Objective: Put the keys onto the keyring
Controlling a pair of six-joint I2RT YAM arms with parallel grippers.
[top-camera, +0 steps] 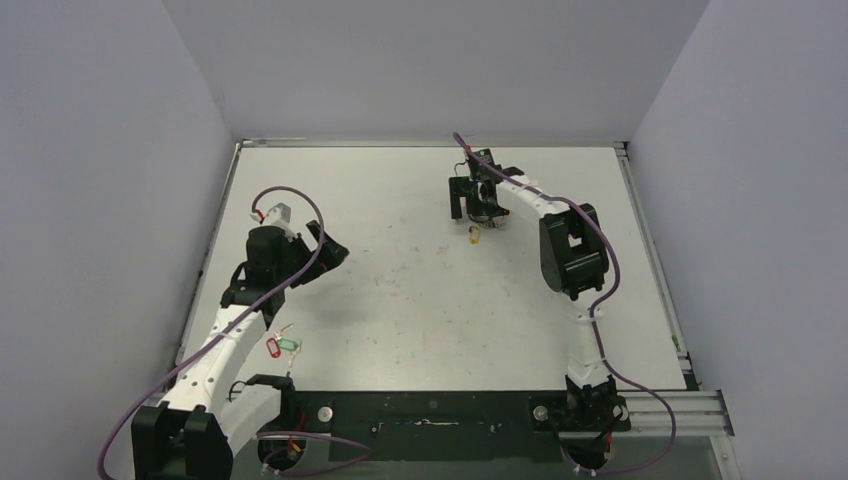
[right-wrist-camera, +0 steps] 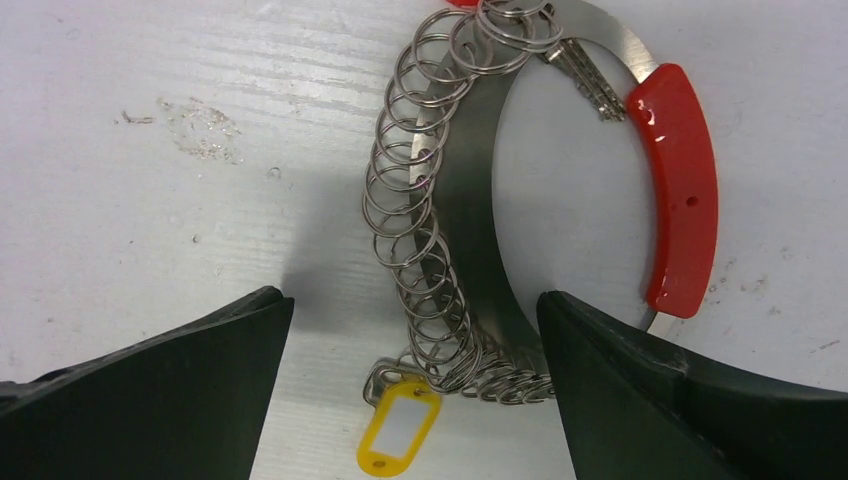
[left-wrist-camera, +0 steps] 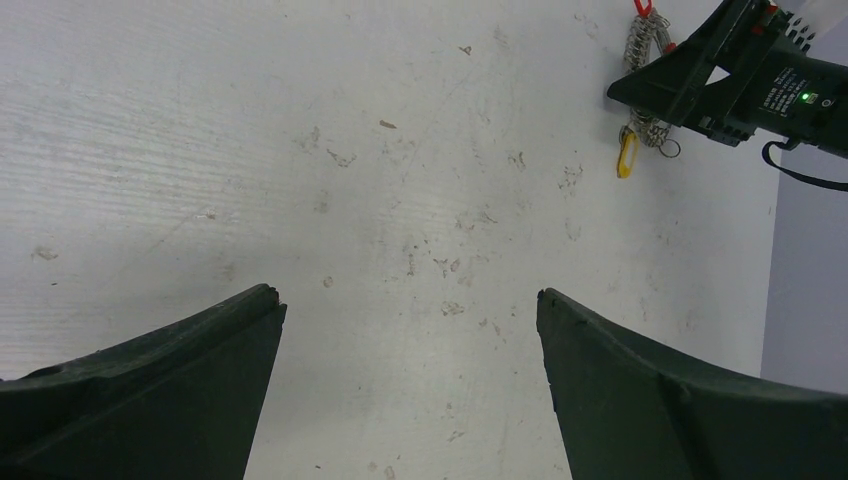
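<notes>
The table (top-camera: pixel 420 300) is bearing everything; the right gripper (right-wrist-camera: pixel 410 297) is hovering splayed and empty directly over the keyring (right-wrist-camera: pixel 470 250), its band passing between the jaws; the left gripper (left-wrist-camera: pixel 407 291), likewise splayed and empty, is hanging well apart from the keyring; the loose keys (top-camera: pixel 282 345) are lying farther from it, nearer the left gripper, blades too small to discern.
</notes>
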